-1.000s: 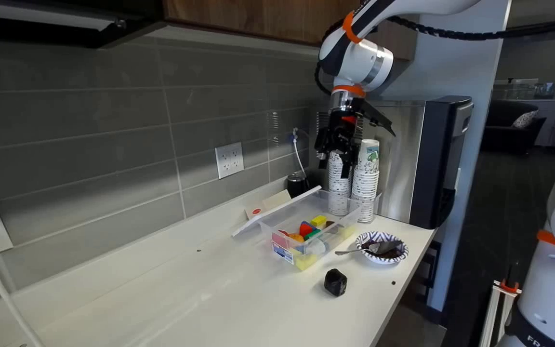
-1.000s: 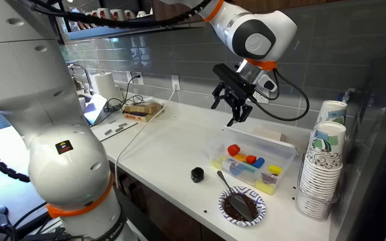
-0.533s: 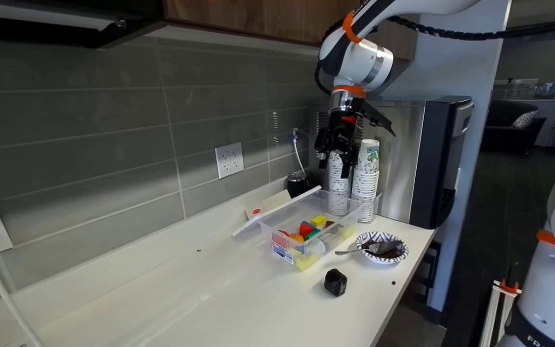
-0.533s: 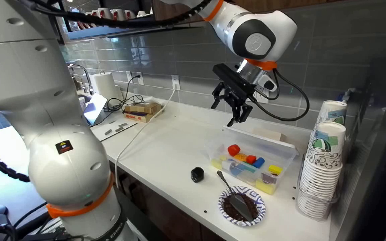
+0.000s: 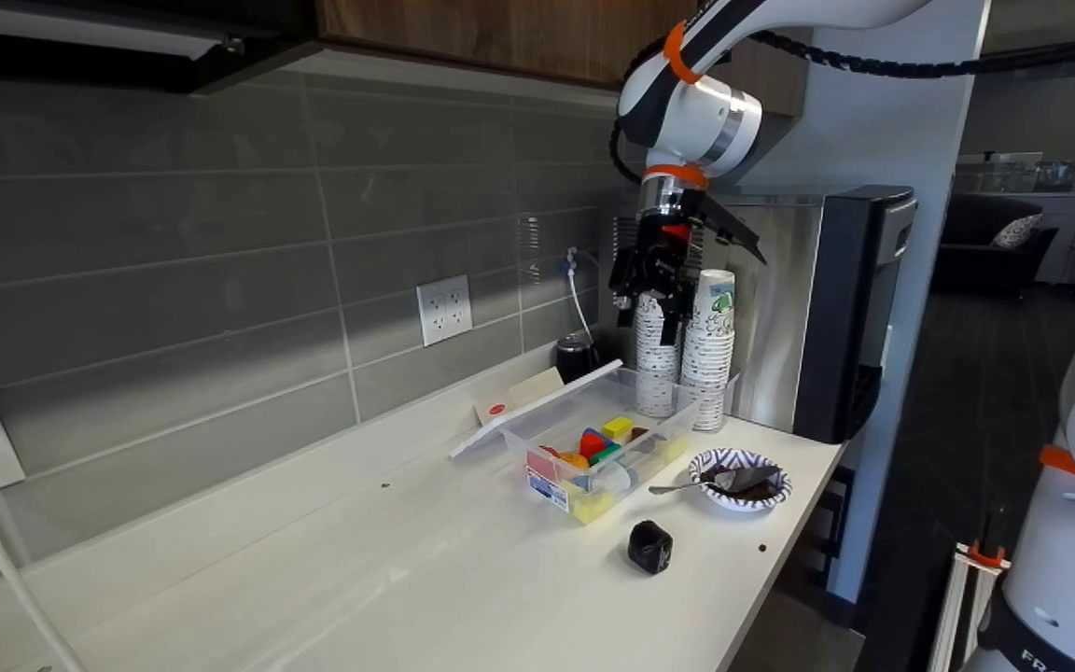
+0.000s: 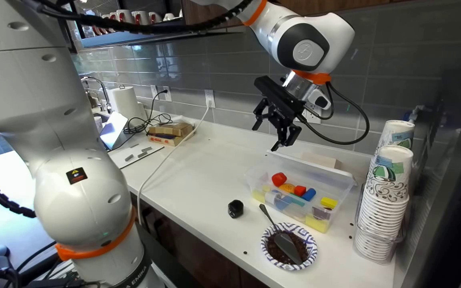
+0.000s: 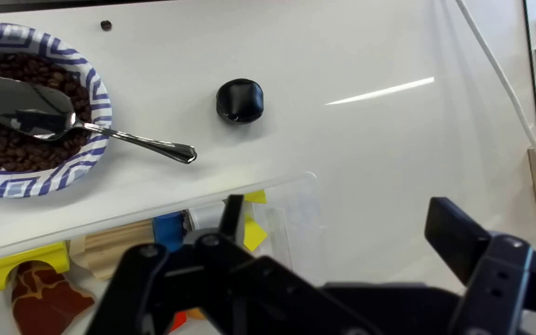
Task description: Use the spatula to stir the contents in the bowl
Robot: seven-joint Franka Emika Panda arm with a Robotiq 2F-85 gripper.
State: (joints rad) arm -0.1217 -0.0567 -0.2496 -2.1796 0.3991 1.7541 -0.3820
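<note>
The bowl is a shallow paper one with a blue-and-white patterned rim [image 6: 313,252], standing near the counter's front edge in both exterior views. It holds dark brown beans [image 7: 30,153]. A metal spatula [image 6: 287,246] lies in it, blade on the beans, with its handle [image 7: 147,143] resting over the rim and sticking out towards the tub. At the left of the wrist view the bowl is partly cut off. My gripper [image 6: 265,138] hangs well above the counter, over the tub side and away from the bowl. Its fingers [image 7: 456,237] are wide apart with nothing between them.
Beside the bowl a clear tub [image 7: 312,177] holds coloured toy pieces. A small black object [image 6: 236,209] sits near the spatula's handle. Stacked paper cups [image 6: 386,216] and a steel appliance [image 5: 775,317] stand at the counter's end. A tiled wall [image 5: 425,205] runs behind.
</note>
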